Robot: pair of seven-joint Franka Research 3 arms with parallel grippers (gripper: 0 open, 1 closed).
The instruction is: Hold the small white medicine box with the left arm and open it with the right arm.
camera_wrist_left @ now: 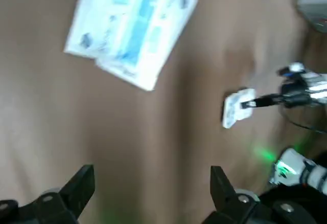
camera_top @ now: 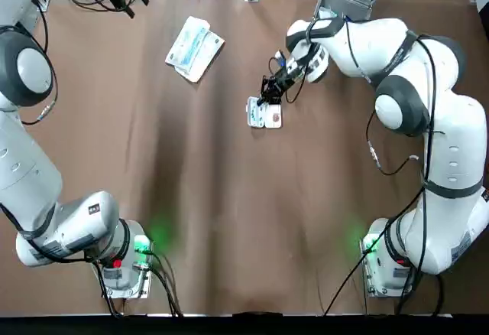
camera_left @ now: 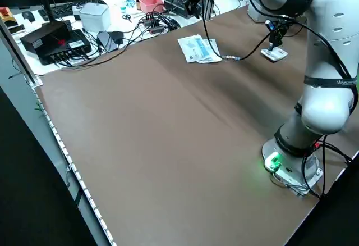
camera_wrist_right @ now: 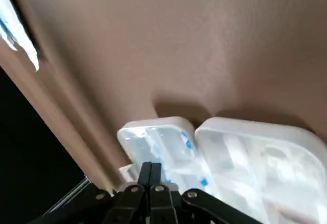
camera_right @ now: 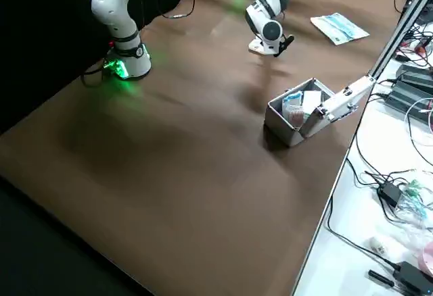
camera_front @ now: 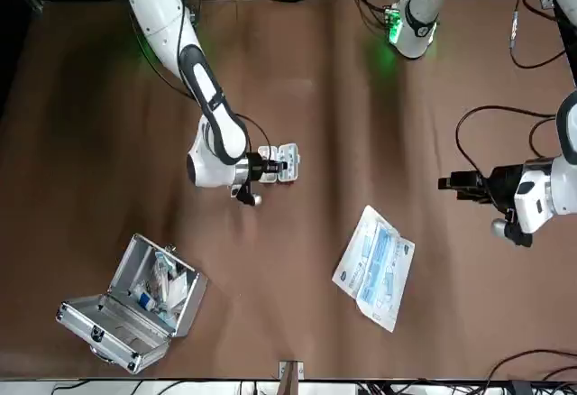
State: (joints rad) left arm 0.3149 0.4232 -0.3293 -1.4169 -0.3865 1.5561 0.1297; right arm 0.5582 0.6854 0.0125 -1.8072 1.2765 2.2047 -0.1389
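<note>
**The box lies open, but nothing holds it down**

The small white medicine box lies flat on the brown table, about in the middle and a bit to the right. It is open, with its two halves side by side. The right gripper is low at the far edge of the box and touches it. Its two fingers are pressed close together with no gap (I cannot tell if a bit of the lid is pinched between them).

What could go wrong? Nothing is holding the box down. It looks light, so a push or a pull from the right gripper may make the whole box slide or tip. Then the little things inside could spill. One half shows small blue bits in its cups. The other half looks mostly white.

Farther back, to the left of the box, lies a blue and white packet.

At the far left, the left gripper hangs above the table, well apart from the box. Its fingers are spread wide and hold nothing. If it comes over to hold the box, it might bump the right gripper, since there is little room beside it.

At the far right edge stands a metal case with its lid open. Inside are white and blue packs, set close together.
</note>
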